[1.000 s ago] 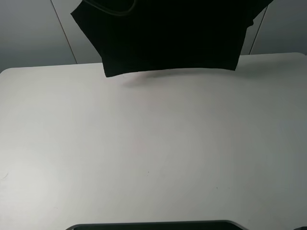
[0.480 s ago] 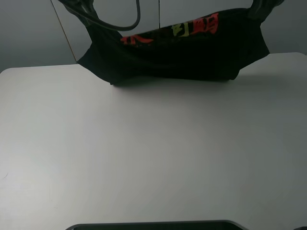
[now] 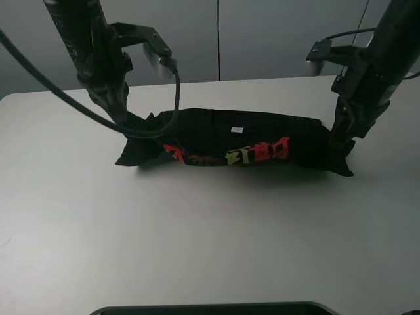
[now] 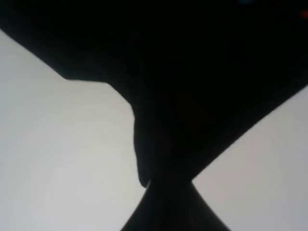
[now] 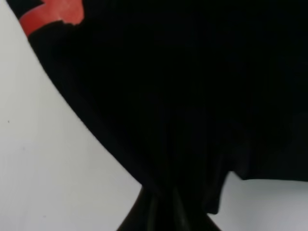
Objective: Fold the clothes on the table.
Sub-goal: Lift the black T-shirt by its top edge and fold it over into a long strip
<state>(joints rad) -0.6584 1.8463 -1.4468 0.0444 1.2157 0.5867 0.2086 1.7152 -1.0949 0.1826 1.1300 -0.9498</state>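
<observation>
A black T-shirt with red and yellow print hangs in a long band between my grippers over the far middle of the white table. My left gripper is shut on the shirt's left end. My right gripper is shut on its right end. Both are well above the table. In the left wrist view the black cloth fills the upper part and narrows into the jaws. In the right wrist view the cloth does the same, with a red print patch at one corner.
A black cable loops from the left arm down to the shirt's left end. Grey wall panels stand behind the table. A dark edge shows at the table's near rim.
Both grippers have come down and toward the near side with the shirt. It hung spread out above the far edge; now it hangs lower over the table with the print facing forward.
</observation>
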